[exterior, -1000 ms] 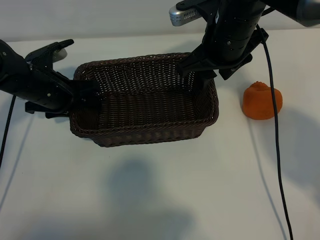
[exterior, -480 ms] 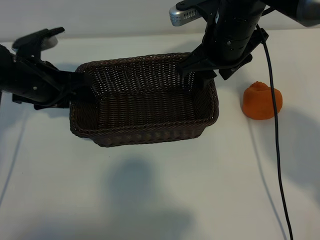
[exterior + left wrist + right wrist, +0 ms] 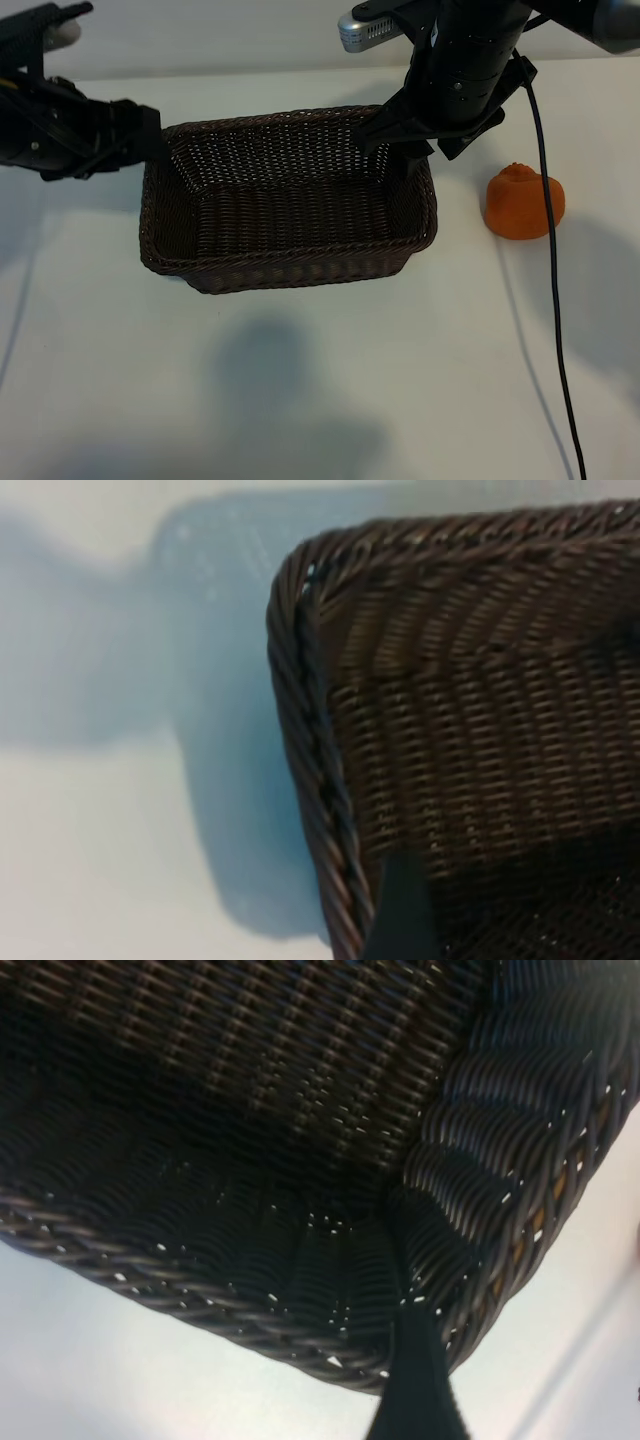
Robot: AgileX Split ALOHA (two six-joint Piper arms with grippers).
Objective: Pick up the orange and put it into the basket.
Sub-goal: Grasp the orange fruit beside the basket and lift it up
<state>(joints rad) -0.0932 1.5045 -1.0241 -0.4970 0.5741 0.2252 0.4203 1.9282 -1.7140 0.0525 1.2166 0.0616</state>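
Note:
The orange (image 3: pixel 524 202), a small bumpy lump, lies on the white table to the right of the basket, untouched. The dark-brown wicker basket (image 3: pixel 290 270) stands mid-table and nothing shows inside it. My right gripper (image 3: pixel 405 152) hangs open at the basket's far right corner, one finger (image 3: pixel 416 1385) crossing the braided rim (image 3: pixel 200 1295) there. My left gripper (image 3: pixel 148 135) is open just outside the basket's far left corner, holding nothing; one finger (image 3: pixel 400 915) shows beside the rim (image 3: pixel 300 710).
A black cable (image 3: pixel 548 260) runs from the right arm down across the table, passing in front of the orange. White tabletop (image 3: pixel 320 400) stretches in front of the basket and to its left.
My left gripper has drawn back from the basket's left wall, rising and moving towards the far left corner. The right arm, basket and orange have not moved.

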